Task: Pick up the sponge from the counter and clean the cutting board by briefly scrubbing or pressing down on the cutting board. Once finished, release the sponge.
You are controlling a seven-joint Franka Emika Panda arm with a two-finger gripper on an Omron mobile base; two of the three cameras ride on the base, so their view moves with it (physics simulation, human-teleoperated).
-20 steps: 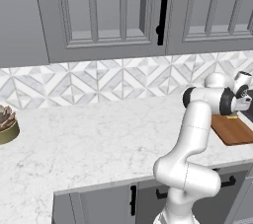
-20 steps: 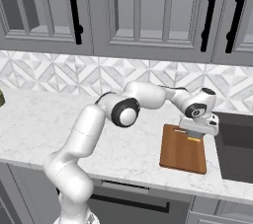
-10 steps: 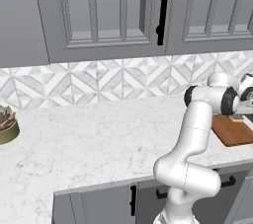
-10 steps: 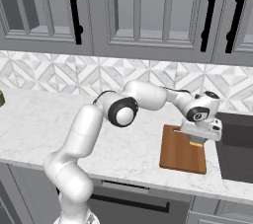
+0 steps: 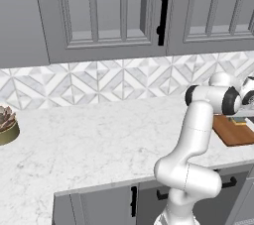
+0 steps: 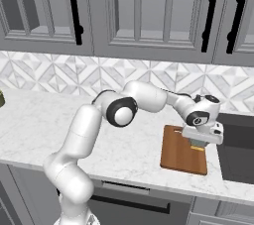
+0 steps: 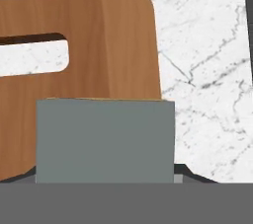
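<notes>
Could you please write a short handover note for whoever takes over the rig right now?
Gripper: shut on the sponge, which sits between the fingers with its grey face toward the hand camera.
Sponge: held low over the cutting board, near the board's end with the handle slot; whether it touches the wood cannot be told.
Cutting board: flat on the counter, beside the dark sink at its right.
Done: the sponge has been picked up and brought over the board.
Left: press or scrub briefly on the board, then open the gripper and release the sponge.
</notes>
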